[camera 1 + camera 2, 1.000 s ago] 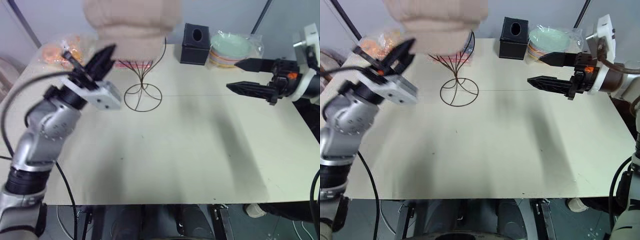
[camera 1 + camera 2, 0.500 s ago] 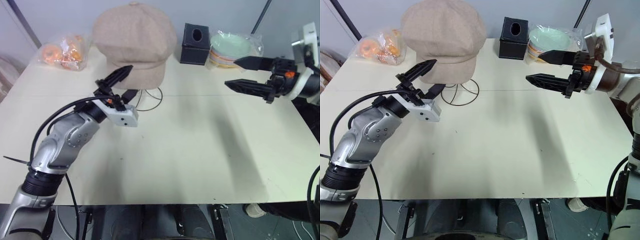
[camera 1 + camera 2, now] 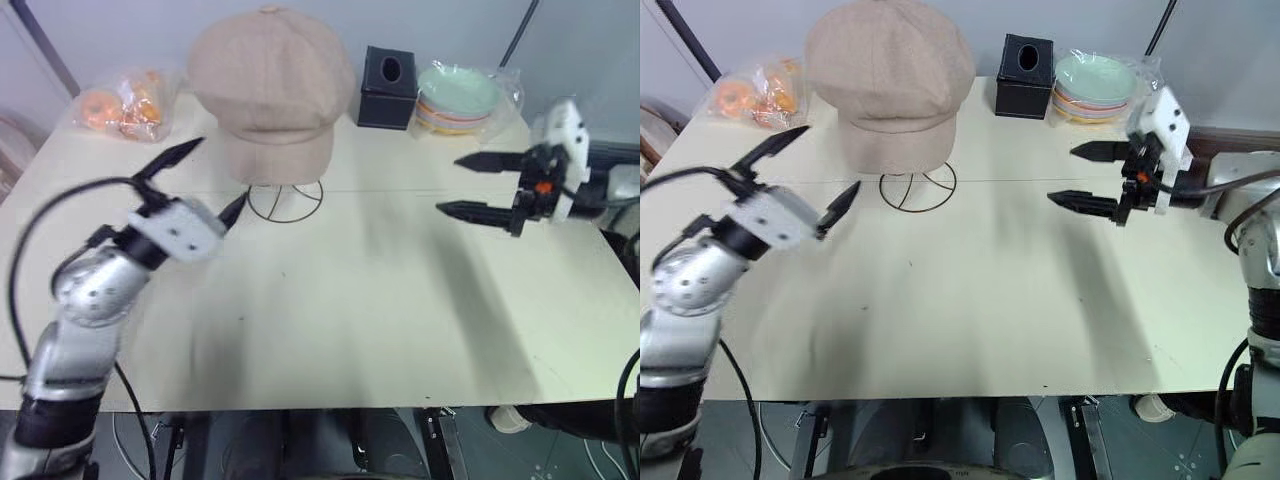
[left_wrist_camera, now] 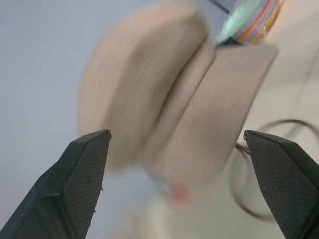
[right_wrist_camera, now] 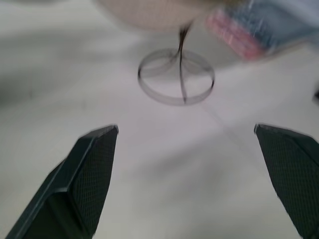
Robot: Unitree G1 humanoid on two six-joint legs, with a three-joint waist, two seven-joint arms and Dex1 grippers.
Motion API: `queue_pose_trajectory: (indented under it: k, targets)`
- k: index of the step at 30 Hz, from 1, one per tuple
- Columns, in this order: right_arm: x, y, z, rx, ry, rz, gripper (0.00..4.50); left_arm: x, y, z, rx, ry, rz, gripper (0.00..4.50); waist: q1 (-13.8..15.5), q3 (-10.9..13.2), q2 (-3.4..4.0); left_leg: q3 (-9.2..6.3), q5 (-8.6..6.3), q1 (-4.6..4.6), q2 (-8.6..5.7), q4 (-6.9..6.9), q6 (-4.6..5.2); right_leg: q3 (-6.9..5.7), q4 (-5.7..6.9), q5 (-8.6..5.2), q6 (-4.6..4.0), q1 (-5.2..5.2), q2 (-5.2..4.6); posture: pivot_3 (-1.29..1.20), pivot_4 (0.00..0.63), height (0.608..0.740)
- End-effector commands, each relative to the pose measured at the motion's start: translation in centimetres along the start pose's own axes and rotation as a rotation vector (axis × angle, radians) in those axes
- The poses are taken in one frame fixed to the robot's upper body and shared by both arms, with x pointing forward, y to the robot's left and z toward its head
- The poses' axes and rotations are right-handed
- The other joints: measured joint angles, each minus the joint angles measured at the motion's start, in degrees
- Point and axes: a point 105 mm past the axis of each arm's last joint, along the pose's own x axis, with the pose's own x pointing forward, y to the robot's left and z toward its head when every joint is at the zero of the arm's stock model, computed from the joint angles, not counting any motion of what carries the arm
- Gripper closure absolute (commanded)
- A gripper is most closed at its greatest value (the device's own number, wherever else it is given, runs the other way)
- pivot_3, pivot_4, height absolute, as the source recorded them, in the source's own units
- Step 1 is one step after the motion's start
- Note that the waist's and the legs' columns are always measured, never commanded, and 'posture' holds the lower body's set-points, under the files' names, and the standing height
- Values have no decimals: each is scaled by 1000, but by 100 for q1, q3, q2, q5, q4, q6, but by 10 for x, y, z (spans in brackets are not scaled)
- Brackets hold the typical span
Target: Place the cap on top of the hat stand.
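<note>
The beige cap (image 3: 270, 85) sits over the dark wire hat stand (image 3: 285, 200), brim facing forward.

text: none legible | labels: none legible | numbers: none legible

Cap (image 3: 890, 75) atop hat stand (image 3: 917, 187), both claws apart.

A robot test bench in a lab is showing here. A plain cream table (image 3: 400, 300) is standing against a bare grey wall (image 3: 450, 25), carrying staged props: a black tissue box (image 3: 388, 74), bagged bowls (image 3: 462, 95).
</note>
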Motion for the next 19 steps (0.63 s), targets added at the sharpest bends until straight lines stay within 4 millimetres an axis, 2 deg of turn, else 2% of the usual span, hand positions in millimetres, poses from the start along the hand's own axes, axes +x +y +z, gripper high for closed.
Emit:
queue_pose_trajectory:
  k: [1,5,9,11,13,15,19]
  targets:
    - [-8,-6,14,-74,-16,-18,0,-19,26,-2,-286,54,-37,49,3,0,0,-2,0,3,0,3,0,-2,2,0,0,5,2,0,150,740]
    - [-9,-13,16,-84,-16,-14,0,-37,38,4,-465,79,-191,49,1,0,-1,-4,0,20,-1,7,0,-4,-2,-1,0,25,3,0,150,740]
    - [-11,-23,29,-69,-51,6,0,-57,85,12,-721,65,-237,49,-27,5,-2,-4,0,24,-2,4,0,-5,-1,-2,-1,25,5,0,150,740]
    - [-12,-26,35,-54,-67,20,0,-62,107,17,-739,39,-210,49,-41,4,0,-2,0,29,0,-1,0,-3,-3,-3,-2,25,10,0,150,740]
    - [-13,-29,38,-40,-81,35,0,-64,127,11,-774,66,-143,49,-38,4,0,1,0,37,-1,-10,0,-2,-9,-5,0,31,9,0,150,740]
    - [-13,-31,42,-21,-98,44,0,-69,132,14,-786,70,-168,49,-41,4,0,2,0,39,-1,-12,-1,-1,-7,-5,1,32,9,0,150,740]
    - [-10,-34,43,-15,-104,51,0,-74,128,14,-756,104,-215,49,-43,5,0,7,0,40,0,-14,-1,3,-7,-5,0,29,8,0,150,740]
